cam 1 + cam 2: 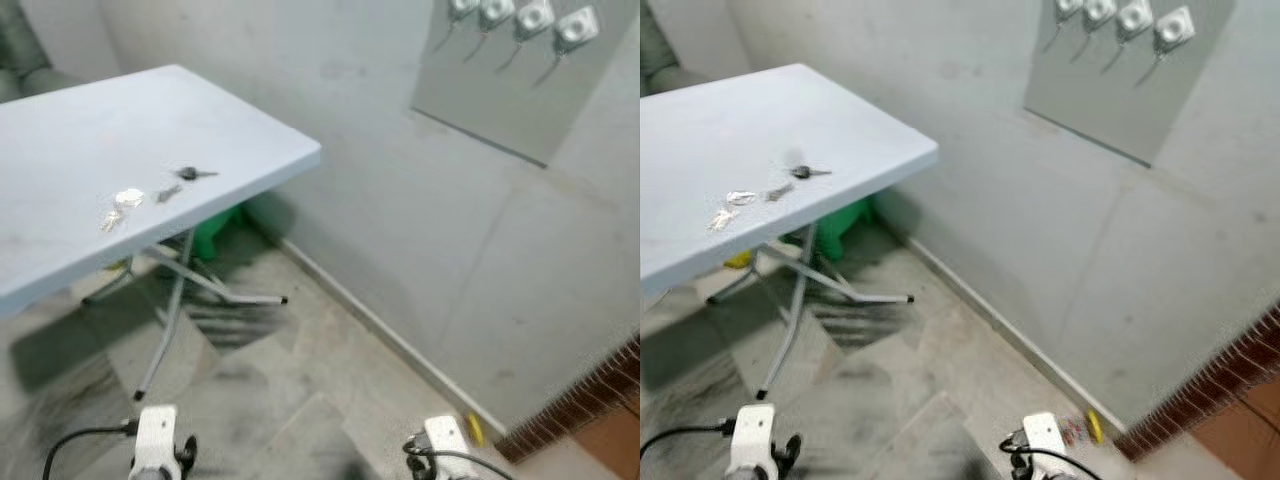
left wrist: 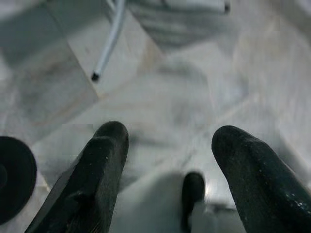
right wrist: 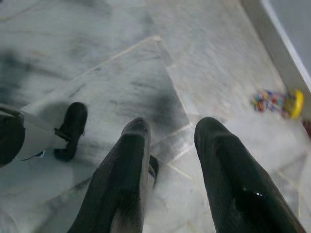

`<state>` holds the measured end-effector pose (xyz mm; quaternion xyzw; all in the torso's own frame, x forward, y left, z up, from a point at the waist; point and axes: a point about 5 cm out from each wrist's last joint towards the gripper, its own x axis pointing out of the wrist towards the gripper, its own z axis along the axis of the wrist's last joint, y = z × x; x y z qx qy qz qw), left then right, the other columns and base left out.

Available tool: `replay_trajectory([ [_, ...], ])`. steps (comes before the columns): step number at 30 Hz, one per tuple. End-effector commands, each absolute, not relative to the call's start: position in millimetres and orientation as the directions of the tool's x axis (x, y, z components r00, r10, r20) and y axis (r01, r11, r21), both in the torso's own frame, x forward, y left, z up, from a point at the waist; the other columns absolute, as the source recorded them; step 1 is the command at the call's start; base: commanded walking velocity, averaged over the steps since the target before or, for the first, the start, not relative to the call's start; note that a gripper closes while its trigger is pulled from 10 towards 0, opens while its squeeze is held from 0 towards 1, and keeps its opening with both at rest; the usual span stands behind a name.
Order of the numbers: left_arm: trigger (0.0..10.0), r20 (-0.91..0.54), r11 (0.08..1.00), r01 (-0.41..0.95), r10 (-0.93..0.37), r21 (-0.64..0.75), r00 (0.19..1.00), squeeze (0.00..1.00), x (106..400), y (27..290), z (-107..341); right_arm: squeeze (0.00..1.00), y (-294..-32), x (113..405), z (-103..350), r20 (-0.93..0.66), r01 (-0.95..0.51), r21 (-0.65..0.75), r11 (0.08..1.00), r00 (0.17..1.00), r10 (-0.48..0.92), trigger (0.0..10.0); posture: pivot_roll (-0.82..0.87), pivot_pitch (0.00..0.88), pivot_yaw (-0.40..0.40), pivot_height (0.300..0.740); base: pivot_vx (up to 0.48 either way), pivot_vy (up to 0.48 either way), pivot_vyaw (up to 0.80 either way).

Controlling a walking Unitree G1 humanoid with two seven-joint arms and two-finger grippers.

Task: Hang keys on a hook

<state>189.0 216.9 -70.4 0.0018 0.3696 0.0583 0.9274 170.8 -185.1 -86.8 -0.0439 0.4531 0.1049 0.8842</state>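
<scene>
Several keys lie on the white folding table (image 1: 90,120): a dark-headed key (image 1: 190,174), a second key (image 1: 168,193) beside it, and silvery keys (image 1: 122,205) further left. High on the wall to the right, a grey panel (image 1: 500,110) carries a row of metal hooks (image 1: 530,20). Both arms hang low, the left arm (image 1: 155,445) and the right arm (image 1: 445,445) at the bottom edge. My left gripper (image 2: 167,138) is open over the marble floor, holding nothing. My right gripper (image 3: 170,128) is open too, also above the floor.
The table's metal legs (image 1: 170,320) spread over the floor, with a green container (image 1: 215,232) underneath. A small yellow toy (image 1: 474,428) lies by the baseboard. A brick-patterned edge (image 1: 590,395) runs at the lower right. Open floor lies between table and wall.
</scene>
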Motion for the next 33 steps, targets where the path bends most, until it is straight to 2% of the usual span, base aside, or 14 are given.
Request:
replay_trajectory([
  [1,10.0,-0.685,0.993,-0.115,0.101,0.025,0.721,0.0,186,215,-72,0.0,-193,169,-86,-0.811,-0.211,0.008,0.977,0.57,0.13,10.0,-0.12,0.0,-0.013,0.728,0.0,0.0,0.8],
  [5,10.0,-0.603,0.993,-0.119,0.083,-0.02,0.793,0.0,200,213,-61,0.0,-191,181,-79,-0.768,-0.222,0.016,0.975,0.622,0.154,10.0,-0.12,0.0,-0.012,0.728,0.0,0.0,0.8],
  [11,10.0,-0.527,0.994,-0.097,0.059,-0.044,0.848,0.0,213,211,-51,0.0,-189,196,-70,-0.705,-0.235,0.03,0.971,0.684,0.187,10.0,-0.13,0.0,-0.01,0.728,0.0,0.0,0.8],
  [17,10.0,-0.365,0.998,-0.039,0.019,-0.049,0.931,0.0,231,210,-28,0.0,-177,225,-47,-0.555,-0.301,0.046,0.952,0.785,0.275,10.0,-0.14,0.0,-0.004,0.728,0.0,0.0,0.8],
  [25,10.0,-0.353,0.998,-0.033,0.014,-0.048,0.936,0.0,232,210,-27,0.0,-176,228,-45,-0.542,-0.306,0.048,0.951,0.792,0.282,10.0,-0.14,0.0,-0.004,0.728,0.0,0.0,0.8],
  [28,10.0,-0.213,0.999,0.009,-0.019,-0.051,0.977,0.0,250,206,-1,0.0,-165,253,-20,-0.385,-0.347,0.037,0.937,0.86,0.334,10.0,-0.14,0.0,-0.002,0.728,0.0,0.0,0.8],
  [33,10.0,-0.123,0.999,0.007,-0.013,-0.051,0.992,0.0,258,208,17,0.0,-161,263,-6,-0.303,-0.356,0.035,0.934,0.887,0.349,10.0,-0.15,0.0,0.001,0.728,0.0,0.0,0.8],
])
